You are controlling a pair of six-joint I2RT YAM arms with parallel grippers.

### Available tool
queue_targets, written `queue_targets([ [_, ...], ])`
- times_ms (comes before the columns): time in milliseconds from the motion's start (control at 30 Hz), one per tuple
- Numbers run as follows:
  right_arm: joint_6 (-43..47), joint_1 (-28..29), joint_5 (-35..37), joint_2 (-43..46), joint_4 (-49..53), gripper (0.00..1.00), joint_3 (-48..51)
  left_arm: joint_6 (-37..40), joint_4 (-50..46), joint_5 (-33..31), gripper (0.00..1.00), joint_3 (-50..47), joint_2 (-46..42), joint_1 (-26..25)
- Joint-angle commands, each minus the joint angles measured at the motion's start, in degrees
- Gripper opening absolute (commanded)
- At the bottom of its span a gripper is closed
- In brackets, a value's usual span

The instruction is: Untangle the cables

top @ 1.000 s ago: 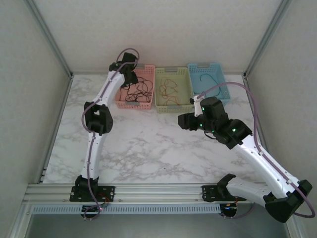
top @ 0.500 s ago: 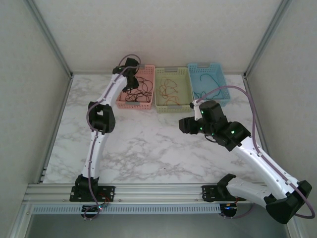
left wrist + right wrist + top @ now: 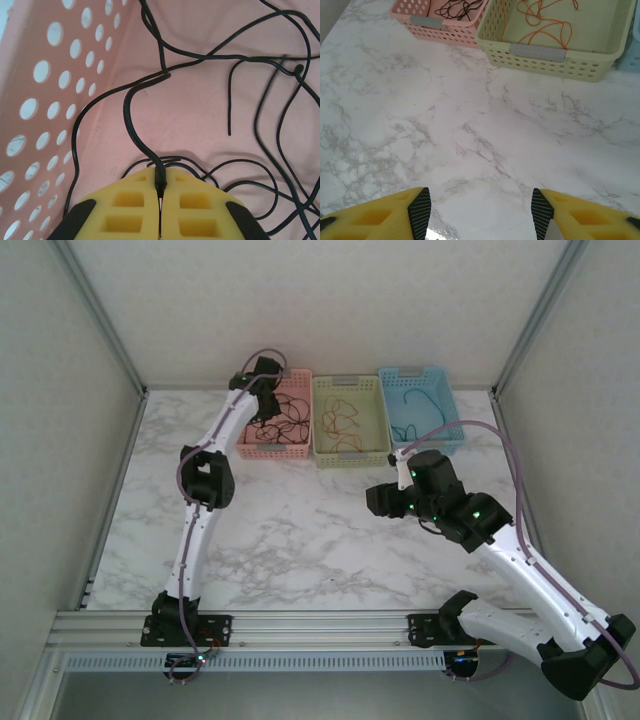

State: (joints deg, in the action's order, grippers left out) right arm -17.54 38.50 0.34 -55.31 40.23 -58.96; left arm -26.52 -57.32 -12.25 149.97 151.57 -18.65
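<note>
Pinching a black cable (image 3: 131,107), left tool (image 3: 160,192) down in the pink basket (image 3: 45,75)
Right tool (image 3: 480,205) spread above the counter (image 3: 470,125); lifting the left one could drag crossed strands (image 3: 280,90) along

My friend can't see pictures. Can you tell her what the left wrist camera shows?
The left hand, its yellow fingers shut, pinches one black cable inside the pink basket. Other black cables lie looped and tangled across the basket's floor.
</note>
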Motion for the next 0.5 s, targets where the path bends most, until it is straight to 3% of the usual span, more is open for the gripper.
queue_targets([
  [0, 0.0, 0.2, 0.6, 0.5, -0.3, 0.59, 1.1, 3.0, -2.4, -3.3, 0.00, 1.7, -4.3, -1.8],
  [467, -0.6, 0.2, 0.7, 2.4, -0.2, 0.59, 2.8, 8.8, -3.0, -10.1, 0.00, 1.6, -10.0, -3.8],
])
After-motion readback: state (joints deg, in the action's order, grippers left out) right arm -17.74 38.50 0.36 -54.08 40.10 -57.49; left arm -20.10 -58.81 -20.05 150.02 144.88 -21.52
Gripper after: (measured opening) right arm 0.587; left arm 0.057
